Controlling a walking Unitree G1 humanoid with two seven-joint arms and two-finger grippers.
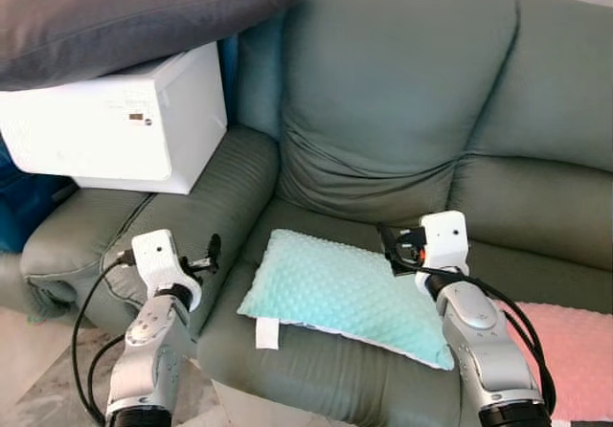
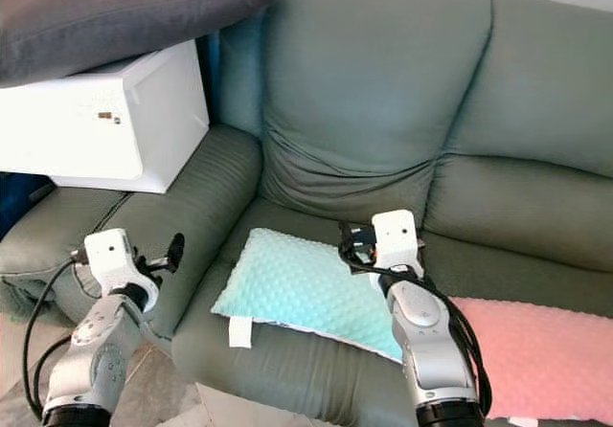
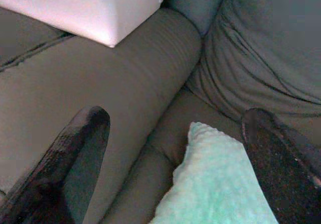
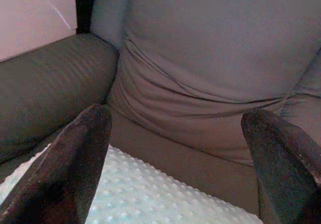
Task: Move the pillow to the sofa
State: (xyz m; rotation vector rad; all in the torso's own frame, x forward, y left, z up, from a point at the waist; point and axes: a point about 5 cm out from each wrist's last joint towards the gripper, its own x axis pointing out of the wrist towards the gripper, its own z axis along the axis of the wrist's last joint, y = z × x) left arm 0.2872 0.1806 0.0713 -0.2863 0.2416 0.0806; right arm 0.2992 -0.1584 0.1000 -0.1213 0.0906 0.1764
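Observation:
A mint-green dotted pillow (image 1: 345,293) lies flat on the left seat of the grey-green sofa (image 1: 402,111), its white tag (image 1: 267,333) at the front edge. My left gripper (image 1: 211,253) hovers open beside the pillow's left corner, over the sofa's armrest (image 1: 206,197); the pillow's corner (image 3: 215,184) lies to the right of its fingers (image 3: 75,158). My right gripper (image 1: 391,245) is open just above the pillow's back right part, with the dotted fabric (image 4: 150,194) below its fingers (image 4: 75,163). Neither holds anything.
A white box (image 1: 124,121) rests on the armrest with a large dark grey cushion (image 1: 124,6) on top. A pink dotted pillow (image 1: 565,350) lies on the seat to the right. Pale floor (image 1: 38,389) shows at the lower left.

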